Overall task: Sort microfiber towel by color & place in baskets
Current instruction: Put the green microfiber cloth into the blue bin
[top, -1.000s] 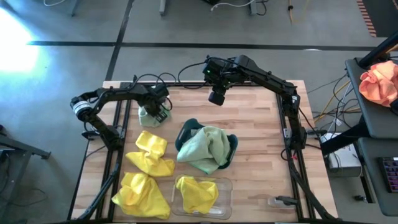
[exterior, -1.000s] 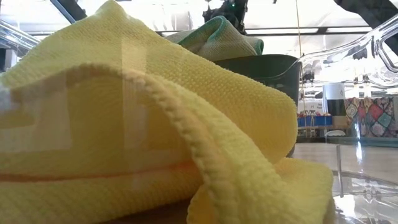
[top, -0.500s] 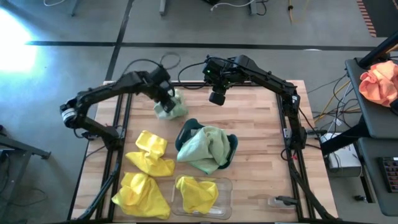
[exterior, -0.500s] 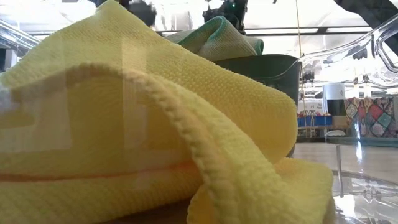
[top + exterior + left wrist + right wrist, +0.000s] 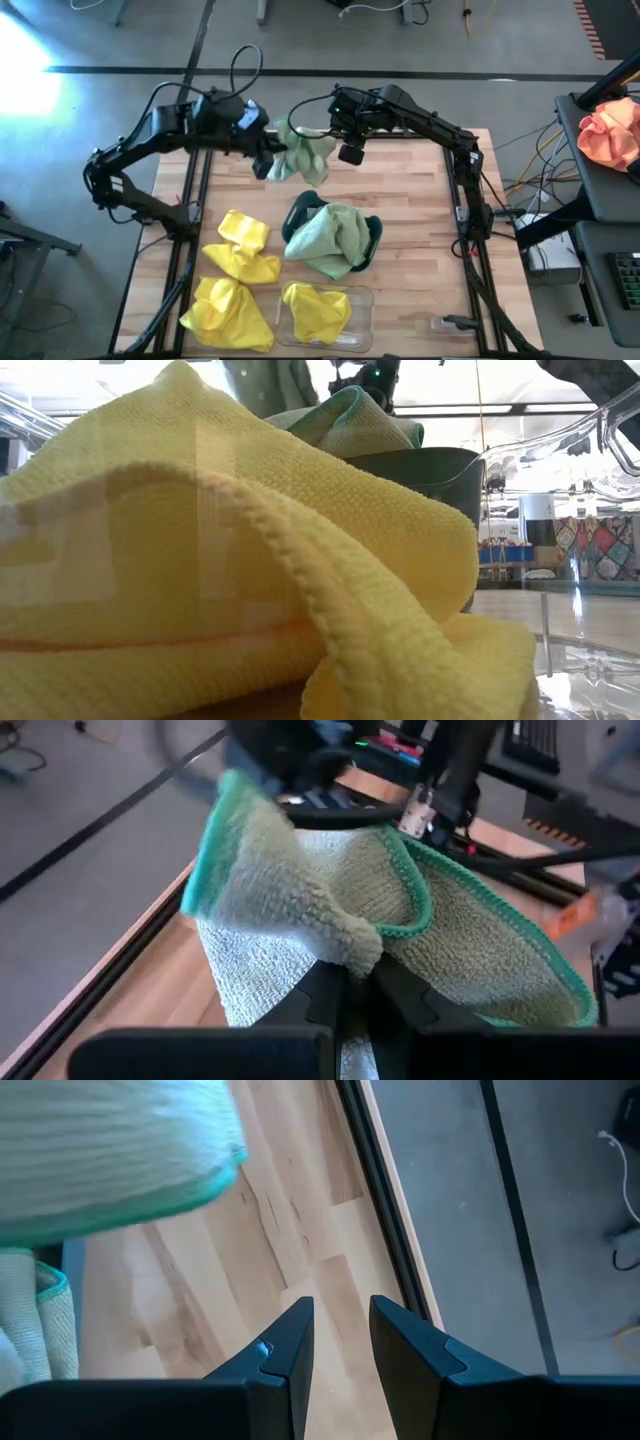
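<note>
Wooden table (image 5: 420,250) holds both baskets. High above its far edge, the left gripper (image 5: 350,988) pinches a green towel (image 5: 303,155), likely carrying it to the teal basket (image 5: 372,238), where another green towel sits. The right gripper (image 5: 340,1335) waits nearby, fingers apart.

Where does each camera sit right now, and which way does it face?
High: above the table, looking straight down; shows both arms, the left gripper lifting a green towel beside the right gripper, and the teal basket.
Low: at table height, looking level; a yellow towel fills it, no gripper clear.
Left wrist: looks past its own fingers, shut on the green towel.
Right wrist: looks down past its own open fingers at the table.
Shared: the held green towel appears in high, left wrist and right wrist.
</note>
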You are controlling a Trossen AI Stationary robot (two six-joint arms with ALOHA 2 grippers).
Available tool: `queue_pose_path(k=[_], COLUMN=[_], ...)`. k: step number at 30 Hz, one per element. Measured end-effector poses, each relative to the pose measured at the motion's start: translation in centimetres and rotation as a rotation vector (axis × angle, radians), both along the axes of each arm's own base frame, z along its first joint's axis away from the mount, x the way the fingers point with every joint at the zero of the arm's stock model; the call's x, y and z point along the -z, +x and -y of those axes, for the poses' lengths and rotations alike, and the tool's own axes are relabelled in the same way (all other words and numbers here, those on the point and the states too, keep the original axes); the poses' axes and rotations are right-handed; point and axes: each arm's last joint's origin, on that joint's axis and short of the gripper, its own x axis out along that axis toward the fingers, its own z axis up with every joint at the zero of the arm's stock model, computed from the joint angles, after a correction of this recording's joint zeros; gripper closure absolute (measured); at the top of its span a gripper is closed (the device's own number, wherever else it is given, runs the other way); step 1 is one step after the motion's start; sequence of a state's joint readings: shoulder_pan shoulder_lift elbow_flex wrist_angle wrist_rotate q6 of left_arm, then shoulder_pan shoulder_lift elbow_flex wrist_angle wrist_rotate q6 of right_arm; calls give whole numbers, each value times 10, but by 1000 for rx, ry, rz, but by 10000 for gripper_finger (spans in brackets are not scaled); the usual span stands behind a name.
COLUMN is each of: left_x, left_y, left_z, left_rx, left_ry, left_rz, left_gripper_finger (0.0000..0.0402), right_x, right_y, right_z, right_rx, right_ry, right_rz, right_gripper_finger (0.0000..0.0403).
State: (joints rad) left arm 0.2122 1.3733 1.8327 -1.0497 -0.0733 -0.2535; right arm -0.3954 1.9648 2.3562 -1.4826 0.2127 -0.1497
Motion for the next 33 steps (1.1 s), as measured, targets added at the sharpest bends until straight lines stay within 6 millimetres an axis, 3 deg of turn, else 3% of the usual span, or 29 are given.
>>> queue_pose_path(k=[3, 7, 18, 25, 33], left_x=[-2, 10, 55, 78, 82], left_y=[6, 19, 50, 64, 81], left_z=[20, 44, 79, 91, 92], left_rx=[29, 103, 273, 372, 316], left_ry=[24, 35, 38, 36, 27], left_rz=[-24, -82, -282, -339, -270], left_gripper_finger=[391, 391, 391, 391, 376], right_x=[0, 0, 0, 0, 1], right_y=[0, 0, 0, 0, 1], right_z=[0, 0, 0, -2, -7], right_rx=[1, 35, 212, 293, 262], right_ry=[0, 12, 75, 102, 102], right_rz=[0, 14, 84, 109, 92], right_gripper_finger=[310, 310, 310, 310, 310])
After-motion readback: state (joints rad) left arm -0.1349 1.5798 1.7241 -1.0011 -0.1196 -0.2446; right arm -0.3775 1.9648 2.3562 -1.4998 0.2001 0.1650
